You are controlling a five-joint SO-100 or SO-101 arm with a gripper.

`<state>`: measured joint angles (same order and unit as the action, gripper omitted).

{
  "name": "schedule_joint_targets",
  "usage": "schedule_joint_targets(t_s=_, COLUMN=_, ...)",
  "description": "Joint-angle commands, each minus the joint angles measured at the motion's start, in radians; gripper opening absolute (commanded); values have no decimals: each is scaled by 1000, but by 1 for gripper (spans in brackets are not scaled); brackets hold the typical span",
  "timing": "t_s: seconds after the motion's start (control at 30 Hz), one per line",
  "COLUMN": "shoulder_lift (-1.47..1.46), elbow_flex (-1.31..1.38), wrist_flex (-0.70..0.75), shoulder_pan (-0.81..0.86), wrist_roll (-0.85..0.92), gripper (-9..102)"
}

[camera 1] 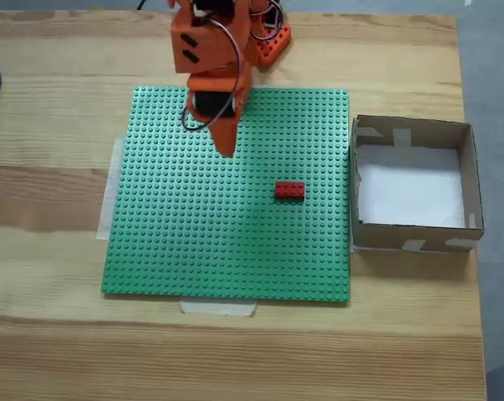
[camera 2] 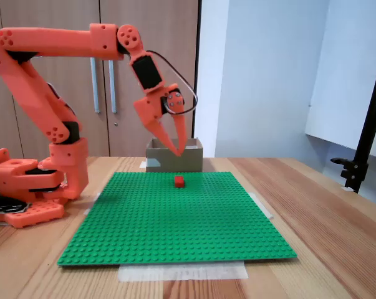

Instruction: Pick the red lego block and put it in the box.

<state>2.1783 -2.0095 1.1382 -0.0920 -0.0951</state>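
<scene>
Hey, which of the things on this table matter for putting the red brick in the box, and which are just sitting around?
For the job:
red brick, on the baseplate
box, beside the baseplate
gripper, above the baseplate, holding nothing

Just there:
green baseplate
tape strips at the baseplate's edges
cupboard doors behind the arm
black stand

We lose the arm's (camera 1: 214, 50) base past the top edge in a fixed view. In a fixed view the gripper (camera 2: 178, 148) covers part of the box (camera 2: 191, 159); its floor is hidden. Red lego block (camera 2: 179, 181) studs too small to tell.
</scene>
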Motion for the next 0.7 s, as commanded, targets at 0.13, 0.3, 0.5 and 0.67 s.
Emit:
schedule_joint_targets(t_s=0.13, shoulder_lift=-163, elbow_flex=255, wrist_flex=172, shoulder_pan=-57, wrist_roll=-58, gripper=-1)
schedule_joint_targets(t_s=0.3, shoulder_lift=-261, elbow_flex=379, wrist_flex=244, shoulder_pan=-110, wrist_roll=-110, gripper=-1)
schedule_joint_targets(t_s=0.5, shoulder_lift=-348, elbow_flex=476, wrist_flex=288, shoulder_pan=-155, wrist_roll=-178, gripper=-1)
schedule_joint_targets(t_s=0.67, shoulder_lift=-422, elbow_flex=531, wrist_flex=302, shoulder_pan=-183, wrist_roll=-213, gripper=-1)
